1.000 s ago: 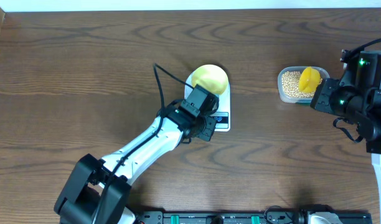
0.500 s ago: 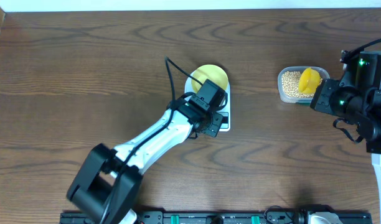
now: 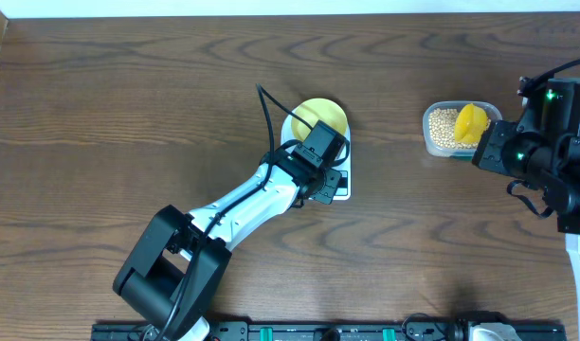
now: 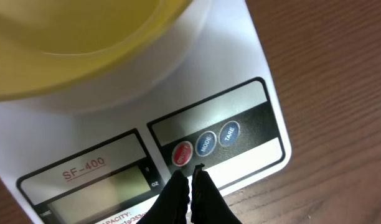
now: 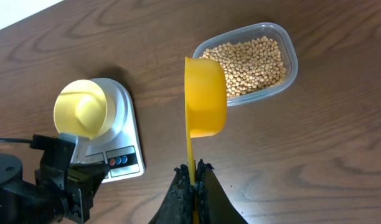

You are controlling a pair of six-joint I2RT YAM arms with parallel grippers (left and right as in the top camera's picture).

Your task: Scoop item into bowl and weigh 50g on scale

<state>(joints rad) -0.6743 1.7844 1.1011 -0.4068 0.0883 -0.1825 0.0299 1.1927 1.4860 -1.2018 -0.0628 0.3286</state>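
Observation:
The white scale (image 3: 339, 186) carries the pale yellow bowl (image 3: 323, 115), and the bowl (image 4: 72, 43) looks empty. My left gripper (image 4: 189, 176) is shut, its tips just below the scale's red button (image 4: 182, 153) on the front panel (image 4: 240, 155). The beans (image 5: 249, 59) fill a clear tub (image 3: 443, 128) at the right. My right gripper (image 5: 194, 168) is shut on the handle of a bright yellow scoop (image 5: 205, 96), held above the table beside the tub. From overhead, the scoop (image 3: 472, 121) hangs over the tub's right part.
Brown wooden table (image 3: 129, 104) all round. The scale's blue buttons (image 4: 217, 138) sit right of the red one. The left arm (image 3: 233, 213) stretches from the front edge to the scale. A rail (image 3: 366, 332) runs along the near edge.
The left arm swung a little right and forward, bringing its gripper over the scale's front panel. The right arm and scoop have not moved.

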